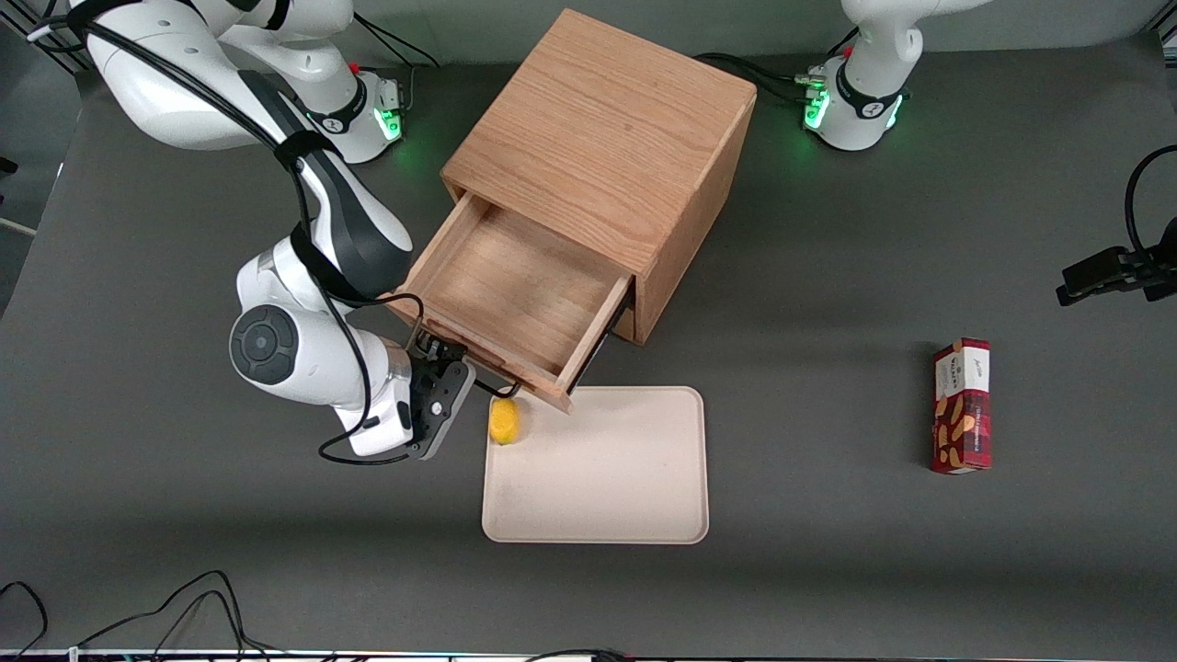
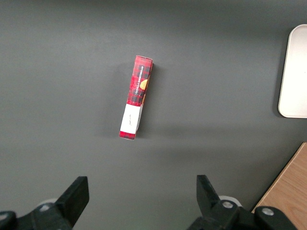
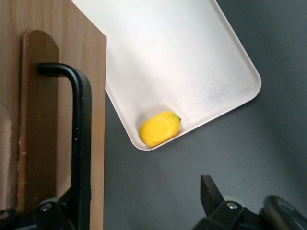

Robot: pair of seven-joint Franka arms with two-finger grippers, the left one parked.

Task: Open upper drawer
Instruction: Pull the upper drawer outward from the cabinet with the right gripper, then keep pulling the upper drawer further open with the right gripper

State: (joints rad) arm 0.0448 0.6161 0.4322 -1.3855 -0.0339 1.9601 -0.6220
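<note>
Because the upper drawer (image 1: 515, 294) already stands drawn well out of the light oak cabinet (image 1: 602, 138), its bare wooden floor open to the front camera, we judge the task nearly or wholly done. Our gripper (image 1: 448, 368) sits at the drawer's front face, at the corner toward the working arm's end of the table. In the right wrist view the fingers are spread wide apart: one lies against the black bar handle (image 3: 79, 143), the other (image 3: 211, 196) hangs free over the grey table (image 1: 828, 552), so nothing is pinched. That spread makes sense to us if the pull is over and the handle is being let go; we cannot tell it for certain.

The drawer's front corner overhangs the rim of the cream tray (image 1: 598, 464), which lies nearer the front camera. A yellow lemon-like fruit (image 1: 504, 421) rests in the tray's corner just beside the drawer front. A red snack box (image 1: 962, 405) lies well apart, toward the parked arm's end
</note>
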